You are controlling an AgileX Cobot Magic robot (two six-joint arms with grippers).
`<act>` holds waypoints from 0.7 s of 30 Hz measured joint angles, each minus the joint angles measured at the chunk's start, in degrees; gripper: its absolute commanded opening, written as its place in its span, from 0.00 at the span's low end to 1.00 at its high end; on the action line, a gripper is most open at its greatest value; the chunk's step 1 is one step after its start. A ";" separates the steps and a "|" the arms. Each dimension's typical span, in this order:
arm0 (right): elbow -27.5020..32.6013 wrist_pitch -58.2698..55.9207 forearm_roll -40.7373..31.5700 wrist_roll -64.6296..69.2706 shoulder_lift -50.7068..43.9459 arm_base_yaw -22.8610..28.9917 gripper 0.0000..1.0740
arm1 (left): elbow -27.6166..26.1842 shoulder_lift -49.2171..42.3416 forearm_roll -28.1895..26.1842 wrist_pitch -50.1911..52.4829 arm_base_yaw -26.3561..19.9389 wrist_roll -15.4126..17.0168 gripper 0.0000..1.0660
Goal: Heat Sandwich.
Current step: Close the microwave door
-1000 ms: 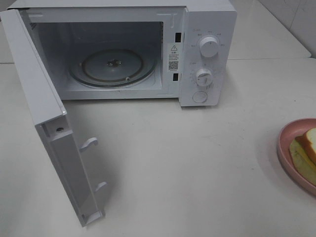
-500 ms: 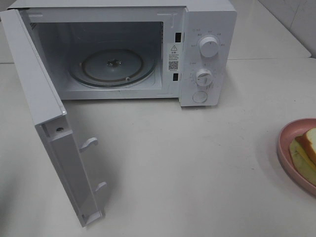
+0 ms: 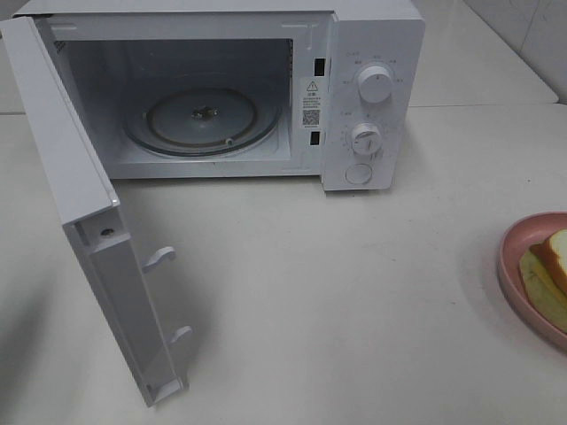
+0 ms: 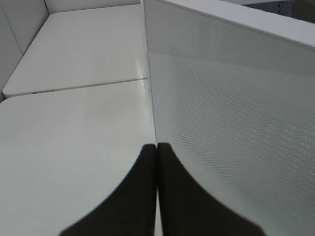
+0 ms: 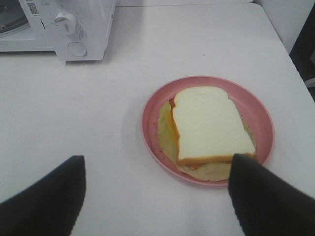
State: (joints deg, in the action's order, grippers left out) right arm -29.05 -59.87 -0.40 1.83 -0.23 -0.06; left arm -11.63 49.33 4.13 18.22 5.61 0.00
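Currently the right end effector (image 5: 156,196) hovers with its fingers spread wide, empty. Just ahead of it, the sandwich (image 5: 209,125) lies on the pink plate (image 5: 152,132) on the desk (image 5: 98,113). The left end effector (image 4: 156,162) is pressed together, empty, just beside the open microwave door (image 4: 236,123).

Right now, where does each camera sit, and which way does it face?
Exterior high: above, facing down at the open microwave; no arm shows.
Left wrist: beside the door, over the shut left gripper.
Right wrist: over the open right gripper, facing the sandwich.
Shared: exterior and right wrist both show plate, sandwich, microwave.
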 measured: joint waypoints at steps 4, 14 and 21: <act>0.00 0.00 0.00 0.00 0.00 0.00 0.71 | 0.00 6.13 2.58 7.51 0.00 -0.34 0.00; 0.00 0.00 0.00 0.00 0.00 0.00 0.71 | -0.06 23.84 7.79 27.50 0.00 3.72 0.00; 0.00 0.00 0.00 0.00 0.00 0.00 0.71 | -3.09 30.88 13.46 31.97 0.34 7.39 0.00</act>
State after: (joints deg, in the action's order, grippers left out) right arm -29.05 -59.87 -0.40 1.83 -0.23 -0.06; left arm -14.73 80.21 17.59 50.19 5.96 7.39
